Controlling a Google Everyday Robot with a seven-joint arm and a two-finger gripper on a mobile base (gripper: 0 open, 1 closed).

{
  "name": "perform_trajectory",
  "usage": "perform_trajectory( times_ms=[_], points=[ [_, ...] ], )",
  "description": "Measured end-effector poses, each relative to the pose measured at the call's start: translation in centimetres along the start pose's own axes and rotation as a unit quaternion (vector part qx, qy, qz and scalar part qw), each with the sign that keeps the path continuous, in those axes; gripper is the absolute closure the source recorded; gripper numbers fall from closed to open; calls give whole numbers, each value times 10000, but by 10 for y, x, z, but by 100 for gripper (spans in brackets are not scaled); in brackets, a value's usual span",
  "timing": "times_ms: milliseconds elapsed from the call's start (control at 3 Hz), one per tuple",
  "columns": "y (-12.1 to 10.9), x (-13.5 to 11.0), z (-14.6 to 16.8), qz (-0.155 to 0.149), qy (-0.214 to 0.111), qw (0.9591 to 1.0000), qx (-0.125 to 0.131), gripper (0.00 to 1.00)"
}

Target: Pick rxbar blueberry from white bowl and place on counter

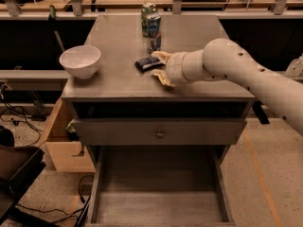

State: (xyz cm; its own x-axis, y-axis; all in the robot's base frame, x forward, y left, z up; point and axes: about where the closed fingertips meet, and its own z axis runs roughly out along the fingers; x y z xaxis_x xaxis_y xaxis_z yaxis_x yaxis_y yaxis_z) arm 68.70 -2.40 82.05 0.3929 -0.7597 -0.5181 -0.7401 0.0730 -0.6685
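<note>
grey and flat, the counter (113, 74) is the top of a wooden cabinet, which has a closed drawer with a round knob (160, 134) and under it an open lower compartment (161, 193). on the left part of the counter stands the white bowl (80, 60), upright, and nothing shows inside it. the rxbar blueberry (147, 63) lies flat on the counter near the middle, well apart from the bowl. the arm (236, 72) comes in from the right side, low over the surface. the gripper (160, 67) is just beside the right end of the bar, and its two pale fingers (162, 56) stand spread wide, one behind and one in front. whether they touch the wrapper i cannot tell. at the back of the counter two drink cans (152, 25) stand close together.
</note>
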Motion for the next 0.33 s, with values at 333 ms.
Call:
perform_trajectory(
  times_ms=[333],
  points=[
    [-4,-2,-2,0,0,10000,0,0]
  ],
)
